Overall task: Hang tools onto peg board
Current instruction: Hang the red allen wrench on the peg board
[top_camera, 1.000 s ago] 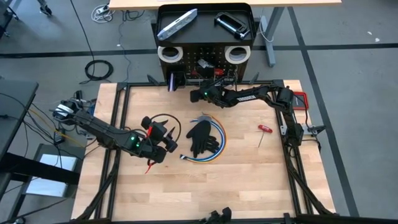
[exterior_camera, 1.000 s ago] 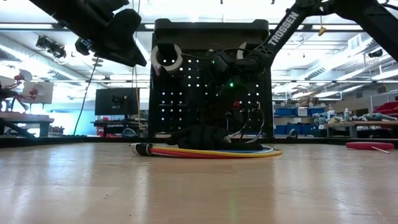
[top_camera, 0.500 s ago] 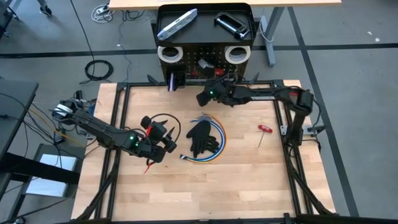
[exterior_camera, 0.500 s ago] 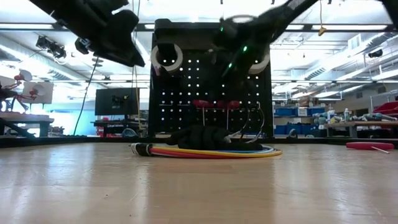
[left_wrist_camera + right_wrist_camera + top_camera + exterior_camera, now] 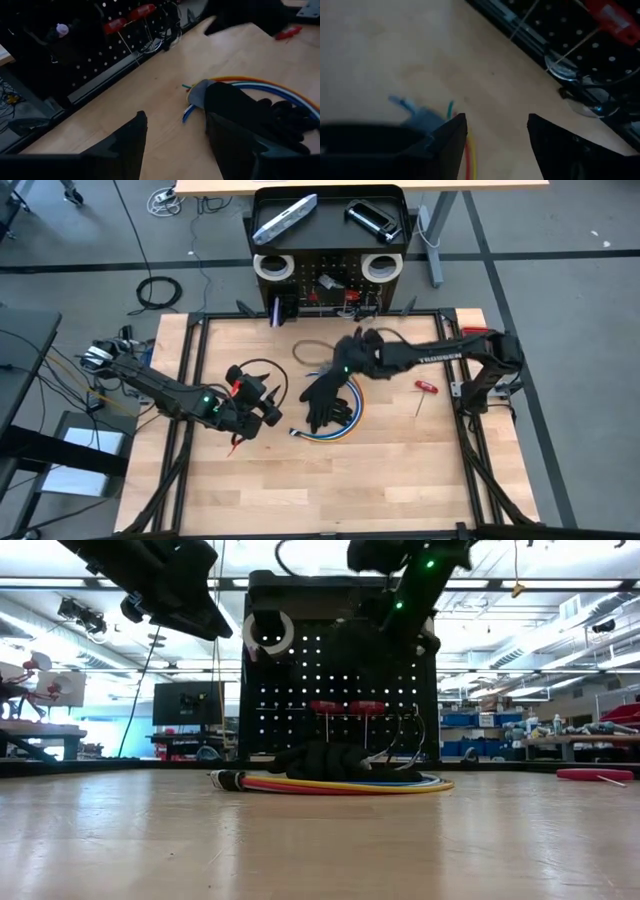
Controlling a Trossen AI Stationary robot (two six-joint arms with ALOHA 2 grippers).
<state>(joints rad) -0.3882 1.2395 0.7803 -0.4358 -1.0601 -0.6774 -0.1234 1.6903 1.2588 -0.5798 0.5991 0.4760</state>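
1. Nearest, on the wooden table [image 5: 400, 470], the left pincer [image 5: 262, 408] hangs high over the left half with its two fingers apart and nothing between them.
2. Just beside it to the right lies one black glove [image 5: 325, 402] on one coil of coloured cables [image 5: 352, 420]; glove and coil touch.
3. Over the far edge of that glove hangs the right pincer [image 5: 345, 367], its two fingers spread with bare table between them in its wrist view, gripping nothing.
4. Well apart on the right side of the table lies one small red-handled tool [image 5: 426, 386], flat and alone.
5. Farther back, at the table's far edge, stands the black peg board [image 5: 330, 280], upright.
6. On its face hang two white tape rolls [image 5: 272, 266], one near each upper corner, two red-handled tools [image 5: 348, 707] side by side lower down, and one purple-handled tool [image 5: 275, 308] at the left.
7. Farthest, in the tray on top of the board, rest one silver-grey flat bar [image 5: 285, 219] on the left and one black clamp [image 5: 373, 218] on the right, apart from each other.
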